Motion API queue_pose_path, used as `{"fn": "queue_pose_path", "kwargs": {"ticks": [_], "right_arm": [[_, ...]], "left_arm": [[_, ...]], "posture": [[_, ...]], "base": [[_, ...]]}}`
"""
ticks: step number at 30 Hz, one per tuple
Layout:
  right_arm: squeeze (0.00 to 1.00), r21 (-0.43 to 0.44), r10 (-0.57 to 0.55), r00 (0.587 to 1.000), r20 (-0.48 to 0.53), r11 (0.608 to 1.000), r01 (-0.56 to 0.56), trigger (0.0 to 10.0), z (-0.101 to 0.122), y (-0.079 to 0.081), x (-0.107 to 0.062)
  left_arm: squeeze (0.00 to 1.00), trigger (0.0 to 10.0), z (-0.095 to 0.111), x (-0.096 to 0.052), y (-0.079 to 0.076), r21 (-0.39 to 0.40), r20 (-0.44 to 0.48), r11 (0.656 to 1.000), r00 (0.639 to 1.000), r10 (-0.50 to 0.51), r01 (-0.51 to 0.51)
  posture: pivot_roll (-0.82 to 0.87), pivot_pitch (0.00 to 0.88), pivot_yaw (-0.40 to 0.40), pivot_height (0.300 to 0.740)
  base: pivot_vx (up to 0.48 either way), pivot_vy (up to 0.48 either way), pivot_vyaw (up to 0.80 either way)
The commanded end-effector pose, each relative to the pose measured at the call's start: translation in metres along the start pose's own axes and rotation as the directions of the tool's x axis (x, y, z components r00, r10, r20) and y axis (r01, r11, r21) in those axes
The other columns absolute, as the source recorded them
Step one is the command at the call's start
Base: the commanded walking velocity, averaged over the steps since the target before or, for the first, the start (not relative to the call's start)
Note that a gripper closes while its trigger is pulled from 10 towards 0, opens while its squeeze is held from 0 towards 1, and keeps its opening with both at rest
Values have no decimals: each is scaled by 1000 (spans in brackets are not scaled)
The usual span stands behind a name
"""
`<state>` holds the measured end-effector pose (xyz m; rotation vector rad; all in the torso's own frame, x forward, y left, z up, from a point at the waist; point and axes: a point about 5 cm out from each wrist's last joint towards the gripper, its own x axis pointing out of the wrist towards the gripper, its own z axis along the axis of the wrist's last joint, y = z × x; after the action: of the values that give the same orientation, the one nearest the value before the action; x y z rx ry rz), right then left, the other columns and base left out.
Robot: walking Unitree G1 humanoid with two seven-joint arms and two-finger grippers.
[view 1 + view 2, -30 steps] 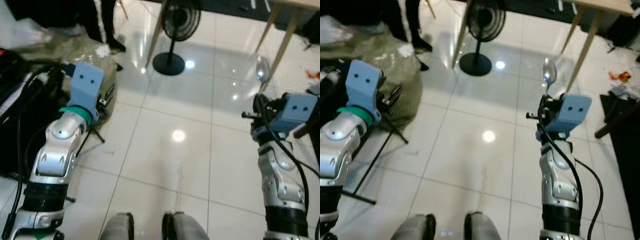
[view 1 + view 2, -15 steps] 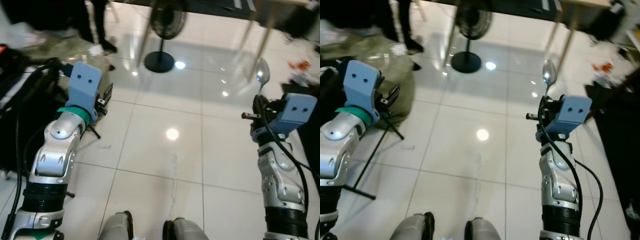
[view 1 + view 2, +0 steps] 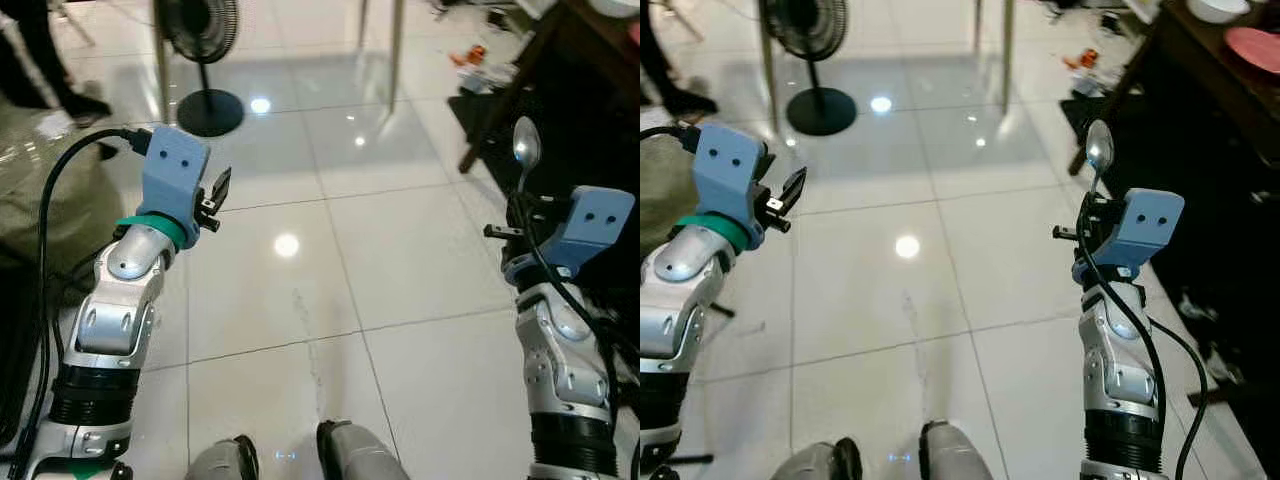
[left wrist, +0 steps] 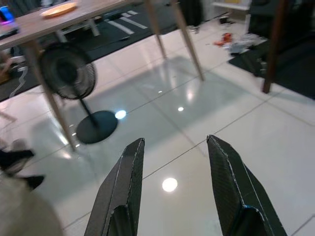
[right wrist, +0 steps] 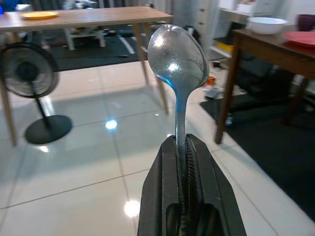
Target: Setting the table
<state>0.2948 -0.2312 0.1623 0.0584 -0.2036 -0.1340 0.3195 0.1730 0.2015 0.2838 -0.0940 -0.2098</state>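
– Any labels or writing to read?

– None legible. The right gripper had its fingers clenched on the spoon handle, bowl upright, raised over the tiled floor; the handle's lower part was buried between the fingers.

– And the left gripper?

– Released, its fingers spread with nothing between them. Beyond stood a fan beside a light table with a plate. The dark table was cut off at the edge, carrying a white bowl.

Open tiled floor ahead, passable between both arms | standing fan and table legs far left | dark table close on right, bounding the spoon-holding right end effector.
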Motion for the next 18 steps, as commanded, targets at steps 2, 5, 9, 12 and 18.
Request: {"fn": "queue_pose_path", "kwargs": {"ticks": [2,5,9,12,18], "right_arm": [[0,-1,-1,1000,-6,1000,1,10000,0,-1,-1],[0,-1,0,1000,-7,1000,0,10000,0,-1,-1],[0,-1,0,1000,-8,1000,0,10000,0,-1,-1],[0,-1,0,1000,-11,1000,0,10000,-1,-2,-1],[0,0,-2,1000,-15,1000,2,10000,-2,-2,-1]], "left_arm": [[0,10000,-2,0,-1,-8,-12,1000,1000,2,-2],[0,10000,-2,0,-1,-7,-12,1000,1000,3,-3],[0,10000,-2,0,-1,-7,-15,1000,1000,2,-2],[0,10000,-2,0,-1,-5,-15,1000,1000,2,-2],[0,10000,-2,0,-1,-3,-15,1000,1000,1,-1]], "posture": [[52,30,19,740],[52,30,19,740],[52,32,19,740],[52,32,20,740],[52,33,21,740]], "base": [[0,0,-800],[0,0,-800],[0,0,-800],[0,0,-800],[0,0,-800]]}}
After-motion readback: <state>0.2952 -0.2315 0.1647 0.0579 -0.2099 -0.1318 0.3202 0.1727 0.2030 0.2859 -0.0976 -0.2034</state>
